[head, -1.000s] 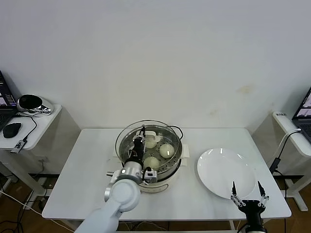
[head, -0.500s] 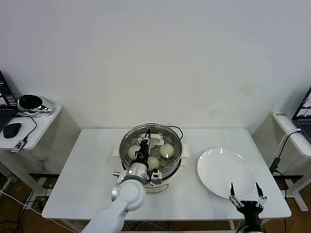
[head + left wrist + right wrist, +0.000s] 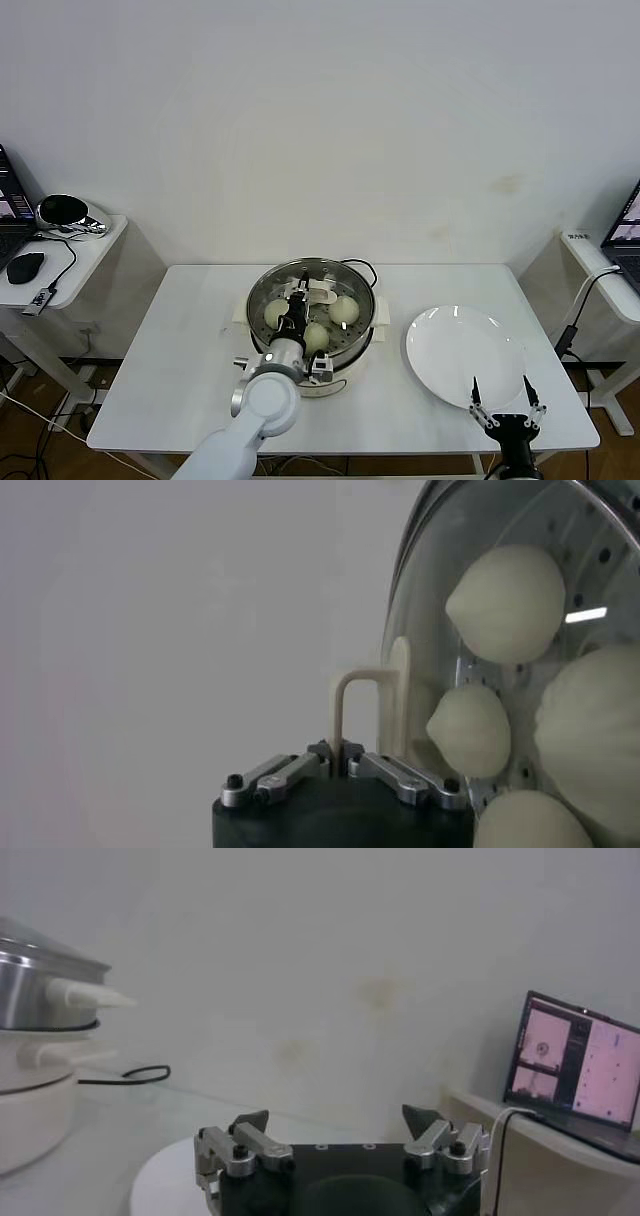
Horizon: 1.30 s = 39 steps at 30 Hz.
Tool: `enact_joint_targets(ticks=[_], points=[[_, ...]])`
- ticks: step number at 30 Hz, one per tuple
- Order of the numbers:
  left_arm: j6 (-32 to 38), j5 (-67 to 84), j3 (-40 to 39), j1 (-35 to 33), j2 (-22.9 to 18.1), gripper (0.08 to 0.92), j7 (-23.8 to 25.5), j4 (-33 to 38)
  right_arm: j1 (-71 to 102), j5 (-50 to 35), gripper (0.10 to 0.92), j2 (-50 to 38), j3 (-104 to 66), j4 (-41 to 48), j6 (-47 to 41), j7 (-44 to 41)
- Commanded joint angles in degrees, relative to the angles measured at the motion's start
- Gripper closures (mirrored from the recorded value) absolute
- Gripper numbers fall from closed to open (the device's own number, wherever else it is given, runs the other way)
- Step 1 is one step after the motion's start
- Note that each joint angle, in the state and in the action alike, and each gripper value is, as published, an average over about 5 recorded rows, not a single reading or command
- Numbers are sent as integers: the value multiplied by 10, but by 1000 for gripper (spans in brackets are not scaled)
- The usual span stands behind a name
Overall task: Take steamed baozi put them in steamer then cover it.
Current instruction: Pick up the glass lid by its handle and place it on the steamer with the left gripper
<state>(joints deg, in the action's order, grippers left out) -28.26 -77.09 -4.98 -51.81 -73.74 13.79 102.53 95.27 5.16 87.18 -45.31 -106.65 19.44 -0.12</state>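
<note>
plain white wall behind; white table (image 3: 180,350) flanked by side desks with laptops.

steamer (image 3: 352,352): mid-table, toward the rear edge, steel pot on cream base. steamed baozi (image 3: 343,309): inside on the perforated tray; three plainly visible in the head view, a fourth suggested only in the left wrist view.

cover (image 3: 310,300): glass lid over the pot, apparently seated or nearly so, roughly level, flat face down; white handle (image 3: 345,710) at centre, its bar running roughly side to side across the table, judged loosely.

left gripper (image 3: 297,306): above pot centre, fingers pinched tight on the handle.

right gripper (image 3: 500,403): parked near the front right corner, beside the white plate (image 3: 440,345), fingers spread wide, holding nothing.

step in hand, judged: seating the cover. best done by keeping the lid level and centred on the rim, checking contact all round, then letting go and backing out level toward the front to avoid dragging it askew.
</note>
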Motion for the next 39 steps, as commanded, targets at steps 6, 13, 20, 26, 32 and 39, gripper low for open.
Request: enact_joint_targets(ticks=[6,13,20,26,32,39], points=[[-2,13,-1,-2,-5,868,-1,0,2,2,203,0,1,0,2,-1],[-4,33,6,-14,-6,853,-14,13,3,2,203,0,2,-1,2,-2],[1,66,25,-73,25,681,-33,90,4,4,203,0,3,-1,2,-2],[13,185,75,-173,83,508,-87,218,6,5,203,2,3,0,1,-2],[153,560,207,-354,106,335,-221,287,8,7,203,1,8,2,0,-4],[282,834,350,-509,50,187,-278,262,19,-14,203,-28,38,-4,-12,-26]])
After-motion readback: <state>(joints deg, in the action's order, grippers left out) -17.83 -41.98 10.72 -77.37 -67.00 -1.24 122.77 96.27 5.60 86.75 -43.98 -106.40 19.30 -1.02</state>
